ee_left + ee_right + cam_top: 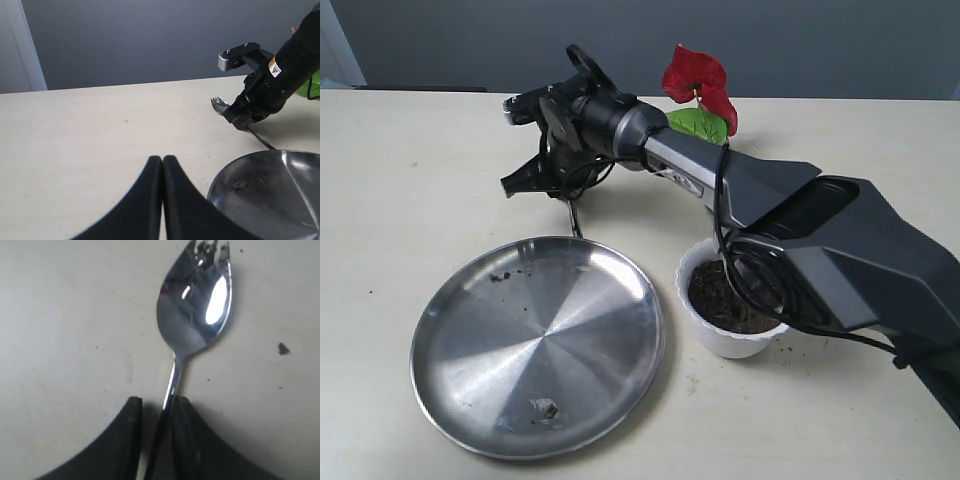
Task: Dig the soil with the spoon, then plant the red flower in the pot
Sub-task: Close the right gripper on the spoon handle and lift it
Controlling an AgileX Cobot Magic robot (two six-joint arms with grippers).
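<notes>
Exterior view: a pale table [400, 170] holds a large round steel plate [539, 345] flecked with crumbs of dirt. Just to its right stands the white scalloped pot [732, 300], filled with dark soil [725, 300]. Behind the pot rises the red flower [698, 82] with its green leaf. The right arm reaches across the middle; its right gripper [535, 180] sits behind the plate.

Left wrist view: the left gripper [162, 165] has its black fingers pressed together, holding nothing, above the table near the plate's edge.

Right wrist view: the right gripper's fingers [187, 435] are closing around the thin handle of the shiny spoon [197, 305], whose bowl, notched at the tip, lies over bare table.
</notes>
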